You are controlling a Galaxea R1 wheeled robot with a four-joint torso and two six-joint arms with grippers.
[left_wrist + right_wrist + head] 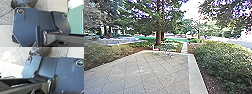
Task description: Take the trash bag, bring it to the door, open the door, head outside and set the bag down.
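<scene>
The bag [24,3] is just beyond the base's [27,21] front edge, on or above the paving [5,16]. Forward travel may scrape or tear it if it hangs low. Each gripper's opening and hold cannot be determined.

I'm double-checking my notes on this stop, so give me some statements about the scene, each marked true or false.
1. The robot is in an indoor hallway. False: it is outdoors, facing a paved yard.
2. A dark bag shows past the edge of the robot's base plate. True.
3. That bag is bright red. False: it is blackish.
4. A tree trunk stands beyond the paving. True.
</scene>
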